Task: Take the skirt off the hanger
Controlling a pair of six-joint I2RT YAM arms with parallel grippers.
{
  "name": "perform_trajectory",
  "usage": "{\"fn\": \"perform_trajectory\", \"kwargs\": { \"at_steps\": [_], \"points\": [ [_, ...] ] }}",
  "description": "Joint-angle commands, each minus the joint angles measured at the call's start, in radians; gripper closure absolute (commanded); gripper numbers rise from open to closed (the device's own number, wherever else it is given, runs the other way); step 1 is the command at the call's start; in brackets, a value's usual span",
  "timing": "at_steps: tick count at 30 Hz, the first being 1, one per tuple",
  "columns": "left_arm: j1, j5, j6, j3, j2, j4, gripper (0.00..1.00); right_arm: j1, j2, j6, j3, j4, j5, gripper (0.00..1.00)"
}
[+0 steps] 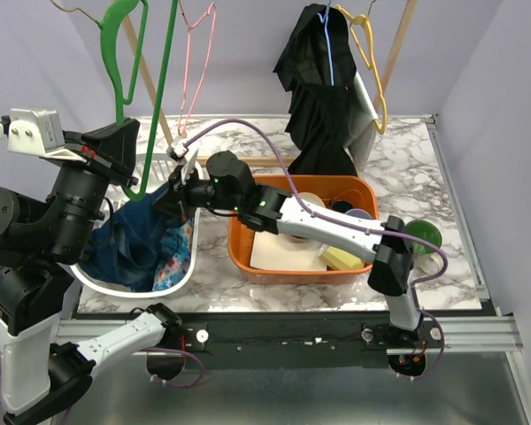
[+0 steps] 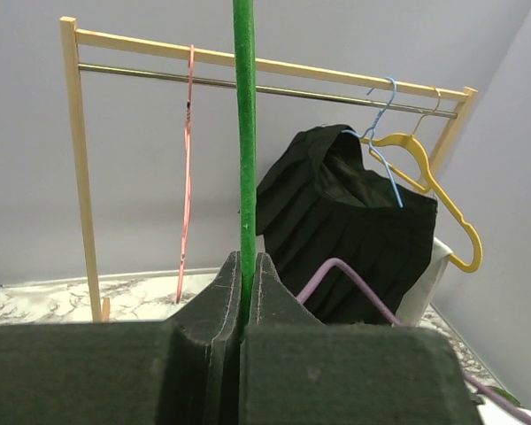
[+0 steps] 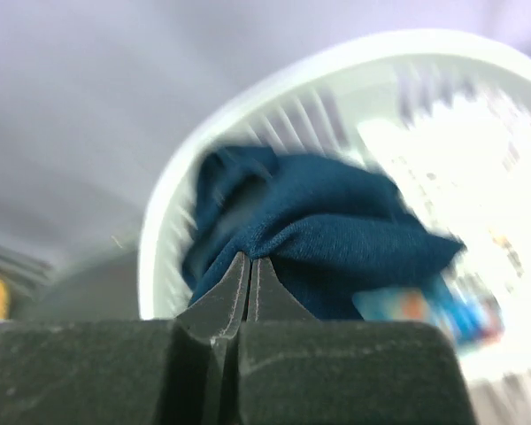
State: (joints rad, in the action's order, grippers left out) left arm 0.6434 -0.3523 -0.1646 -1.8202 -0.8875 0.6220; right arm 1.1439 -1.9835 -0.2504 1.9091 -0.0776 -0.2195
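The marble table [image 1: 407, 150] carries a wooden rack [image 2: 80, 159] at the back, where a black garment [image 2: 336, 221] hangs from a blue hanger [image 2: 385, 133] between a pink hanger [image 2: 187, 159] and a yellow hanger [image 2: 434, 190]. An orange bin [image 1: 239, 248] sits mid-table, with a white basket [image 1: 184, 258] a little apart on its left. The blue skirt [image 1: 133, 239] lies heaped in the basket. Its upper edge meets the foot of the green hanger [image 1: 164, 80]; whether it is hooked on there I cannot tell. The left gripper [image 2: 244, 292] is clamped on the hanger's upright rod. The right gripper [image 3: 250, 274] is pinched tight on a fold of the skirt above the basket.
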Motion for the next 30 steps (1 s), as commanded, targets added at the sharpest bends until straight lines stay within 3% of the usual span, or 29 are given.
{"fn": "perform_trajectory", "kwargs": {
  "at_steps": [1,4,6,7,9,10,11,16,24,27,30],
  "points": [
    [-0.001,-0.016,0.02,-0.024,-0.004,-0.03,1.0,0.001,-0.148,-0.15,-0.012,0.412,-0.159,0.99],
    [-0.001,-0.027,0.033,-0.027,-0.013,-0.015,1.0,0.008,-0.228,-0.217,-0.021,0.446,-0.118,0.99],
    [-0.001,-0.037,0.039,-0.018,-0.01,-0.01,1.0,0.016,-0.238,-0.204,-0.036,0.386,-0.017,0.94],
    [-0.001,-0.048,0.039,-0.014,-0.007,-0.008,1.0,0.019,-0.236,-0.193,-0.038,0.353,0.017,0.78],
    [-0.001,-0.056,0.04,-0.002,0.002,-0.007,1.0,0.019,-0.221,-0.155,-0.036,0.245,0.087,0.62],
    [-0.001,-0.057,0.039,0.001,0.005,-0.005,1.0,0.019,-0.19,-0.138,-0.032,0.211,0.106,0.46],
    [-0.001,-0.056,0.039,0.009,0.005,-0.005,1.0,0.017,-0.169,-0.103,-0.044,0.176,0.12,0.41],
    [-0.001,-0.047,0.02,0.024,-0.001,0.005,1.0,0.019,-0.022,-0.053,-0.117,0.171,0.154,0.35],
    [-0.001,-0.011,0.002,-0.013,-0.025,0.082,1.0,0.019,0.245,-0.112,-0.327,0.176,0.091,0.28],
    [-0.001,0.018,-0.009,-0.048,-0.039,0.154,1.0,0.019,0.351,-0.107,-0.415,0.165,0.083,0.21],
    [-0.001,0.073,-0.032,-0.083,-0.048,0.238,1.0,0.02,0.428,-0.095,-0.47,0.122,0.101,0.0]
  ]
}}
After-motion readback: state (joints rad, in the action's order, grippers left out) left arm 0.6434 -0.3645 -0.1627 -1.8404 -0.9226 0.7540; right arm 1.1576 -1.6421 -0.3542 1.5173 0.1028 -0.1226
